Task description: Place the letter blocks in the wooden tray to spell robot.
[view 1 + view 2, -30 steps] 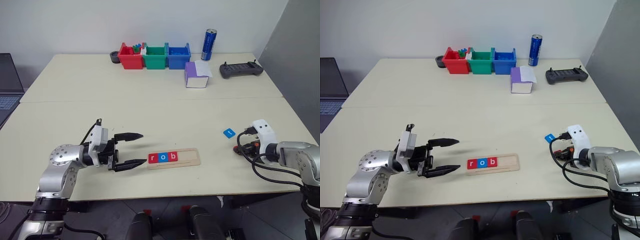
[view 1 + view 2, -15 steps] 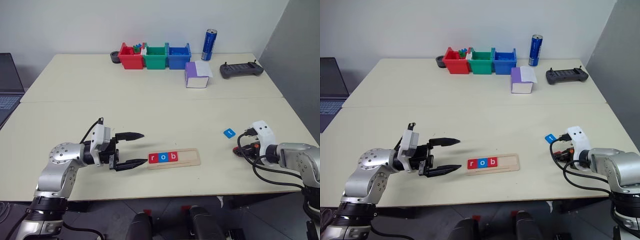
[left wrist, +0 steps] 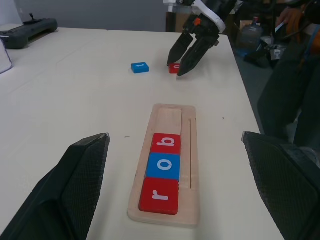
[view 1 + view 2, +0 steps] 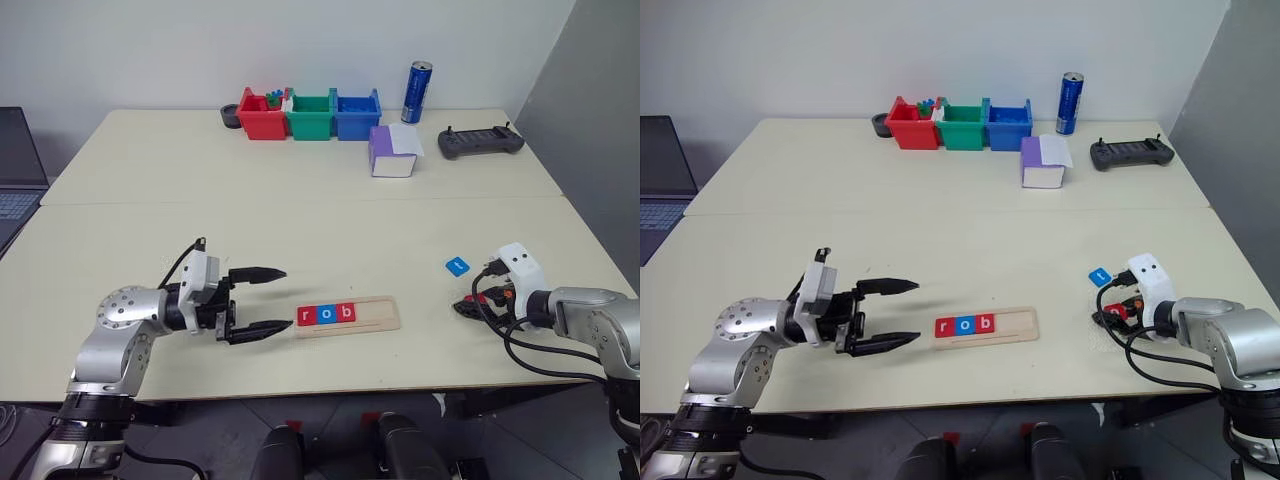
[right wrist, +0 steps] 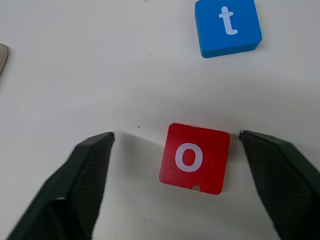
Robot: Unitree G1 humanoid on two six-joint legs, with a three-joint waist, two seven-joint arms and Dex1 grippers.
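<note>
The wooden tray (image 4: 382,314) lies near the table's front edge with three letter blocks in its left part: red r (image 4: 306,317), blue o (image 4: 325,315) and red b (image 4: 345,313). My left gripper (image 4: 287,297) hovers open and empty just left of the tray. To the right, a red o block (image 5: 195,157) lies flat on the table between the wide-open fingers of my right gripper (image 5: 176,134), touching neither. A blue t block (image 5: 228,27) lies a little beyond it, also seen as the blue t block (image 4: 456,266) from the head.
Red (image 4: 262,115), green (image 4: 311,113) and blue (image 4: 357,112) bins stand at the back, with a blue can (image 4: 417,90), a purple-and-white box (image 4: 392,150) and a black controller (image 4: 481,140) to their right. A laptop (image 4: 15,170) sits at far left. The table's right edge runs near my right gripper.
My right gripper's fingers have spread wide, letting go of the red o block, which now lies on the table between them. The left arm has kept still.
</note>
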